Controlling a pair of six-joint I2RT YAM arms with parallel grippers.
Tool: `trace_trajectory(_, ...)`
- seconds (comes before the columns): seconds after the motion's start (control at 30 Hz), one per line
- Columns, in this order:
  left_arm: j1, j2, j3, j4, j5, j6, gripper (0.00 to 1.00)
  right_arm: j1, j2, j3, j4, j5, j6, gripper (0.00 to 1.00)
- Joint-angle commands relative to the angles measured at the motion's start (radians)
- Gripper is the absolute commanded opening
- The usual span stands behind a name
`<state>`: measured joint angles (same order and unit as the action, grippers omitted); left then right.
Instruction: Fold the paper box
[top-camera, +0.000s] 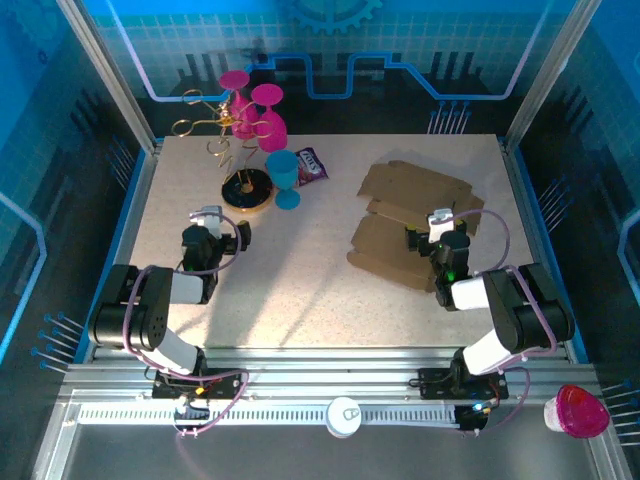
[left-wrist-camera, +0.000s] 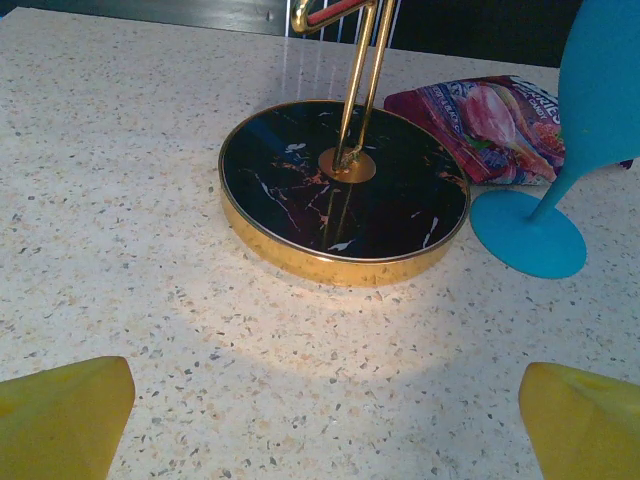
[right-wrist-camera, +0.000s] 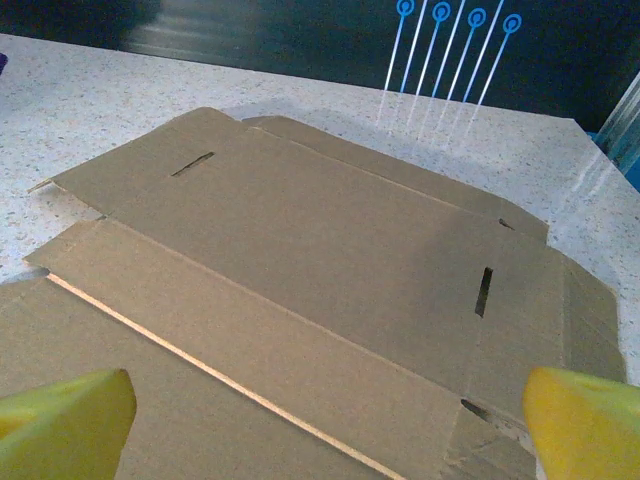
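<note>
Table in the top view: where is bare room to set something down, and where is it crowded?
Free: the middle of the table, between the left tool and the paper box. Crowded: far left, where the gold stand, blue goblet and snack packet cluster. The box fills the right side, with the right tool open over it.
</note>
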<state>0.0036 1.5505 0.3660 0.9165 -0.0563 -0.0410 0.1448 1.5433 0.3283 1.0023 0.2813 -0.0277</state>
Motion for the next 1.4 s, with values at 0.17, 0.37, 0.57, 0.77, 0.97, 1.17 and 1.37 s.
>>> trace_trajectory(0.17, 0.000, -0.004, 0.019, -0.007, -0.012, 0.030, 1.00, 0.011, 0.011, -0.008, 0.066, 0.029, -0.018, 1.00)
trace_trajectory(0.37, 0.000, -0.004, 0.018, -0.005, -0.012, 0.030, 0.99, 0.010, 0.011, -0.007, 0.066, 0.029, -0.018, 1.00)
trace_trajectory(0.57, 0.000, -0.003, 0.021, -0.008, -0.013, 0.031, 0.99, 0.011, 0.011, -0.001, 0.053, 0.031, -0.014, 1.00)
trace_trajectory(0.77, -0.014, -0.003, 0.023, -0.017, -0.003, 0.054, 0.99, -0.005, 0.008, 0.023, 0.005, 0.056, 0.014, 1.00)
trace_trajectory(0.97, -0.013, -0.082, -0.033, 0.024, -0.139, 0.008, 0.99, 0.121, -0.053, -0.106, 0.264, 0.245, -0.105, 1.00)
trace_trajectory(1.17, -0.167, -0.387, 0.104, -0.333, -0.369, -0.033, 0.99, 0.344, -0.408, 0.133, -0.154, 0.563, -0.029, 1.00)
trace_trajectory(1.37, -0.072, -0.488, 0.369, -1.061, -0.146, -0.874, 0.99, 0.085, -0.612, 0.452, -1.223, 0.009, 0.826, 1.00)
